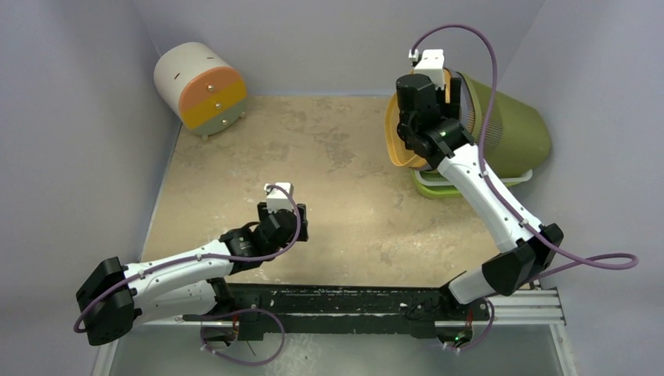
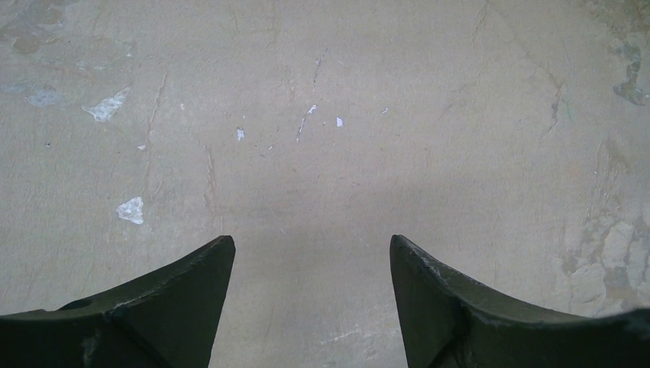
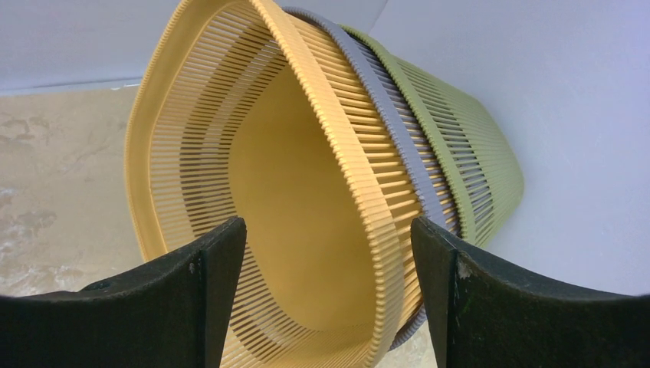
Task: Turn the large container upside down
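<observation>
- The big green basket (image 1: 513, 129) lies on its side in the far R corner of the table (image 1: 329, 157). Its bottom end is by the R wall (image 1: 595, 117) and its open end faces the middle.
- Two more sit inside it: a grey basket (image 3: 383, 100), then a yellow basket (image 3: 291, 192) in the very middle.
- A pale green flat thing (image 1: 438, 188) pokes out under them. Can't tell what it is.
- R gripper (image 3: 329, 230) is right at the open end, fingers apart, nothing pinched. The yellow rim shows between them, but I can't tell if they're round it or just in front.
- L gripper (image 2: 310, 245) hangs over bare table, well away. Its fingers are apart too, holding nothing.
- Step now, I think: get a hold on the rim, then roll the stack so the open end goes down.
- To do it well: put one finger inside & one outside the rim. Push in deep b/c the slats look thin & bendy, then squeeze.
- Try to grab all 3 rims, else the yellow one may slip out w/o the big one.
- Lift a bit & swing away from the wall, so the bottom has room to come up & over.
</observation>
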### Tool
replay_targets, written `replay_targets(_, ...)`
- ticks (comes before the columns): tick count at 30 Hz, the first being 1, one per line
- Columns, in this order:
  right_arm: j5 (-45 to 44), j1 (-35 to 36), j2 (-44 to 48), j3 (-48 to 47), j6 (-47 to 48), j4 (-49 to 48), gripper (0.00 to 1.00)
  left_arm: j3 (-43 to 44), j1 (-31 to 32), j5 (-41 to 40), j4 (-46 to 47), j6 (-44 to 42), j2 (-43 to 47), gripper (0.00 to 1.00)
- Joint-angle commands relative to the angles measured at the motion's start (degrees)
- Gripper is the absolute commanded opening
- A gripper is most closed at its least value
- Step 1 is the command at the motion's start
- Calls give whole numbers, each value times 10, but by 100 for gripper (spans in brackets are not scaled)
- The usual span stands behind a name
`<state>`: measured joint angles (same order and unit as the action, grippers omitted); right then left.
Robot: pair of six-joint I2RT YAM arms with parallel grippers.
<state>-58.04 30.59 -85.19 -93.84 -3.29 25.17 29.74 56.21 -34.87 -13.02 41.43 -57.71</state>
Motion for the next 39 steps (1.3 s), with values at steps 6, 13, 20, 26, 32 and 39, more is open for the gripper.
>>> replay_targets(6, -26, 2, -8, 5, 12, -49, 68, -11, -3, -3, 23, 13, 13, 71)
replay_targets(13, -89, 1, -16, 12, 17, -61, 68, -24, -3, -4, 21, 17, 30, 71)
replay_targets(20, -125, 0, -22, 31, 51, -104, 57, -30, -3, -3, 15, 18, 38, 71)
replay_targets(26, -151, -4, -20, 55, 115, -175, 19, -37, -3, -6, 6, 20, 49, 71)
replay_targets(32, -149, -4, -7, 73, 166, -237, 0, -45, -3, -11, 2, 24, 57, 71)
replay_targets(39, -105, 26, 20, 58, 186, -252, 0, -46, -3, -11, 8, 23, 54, 71)
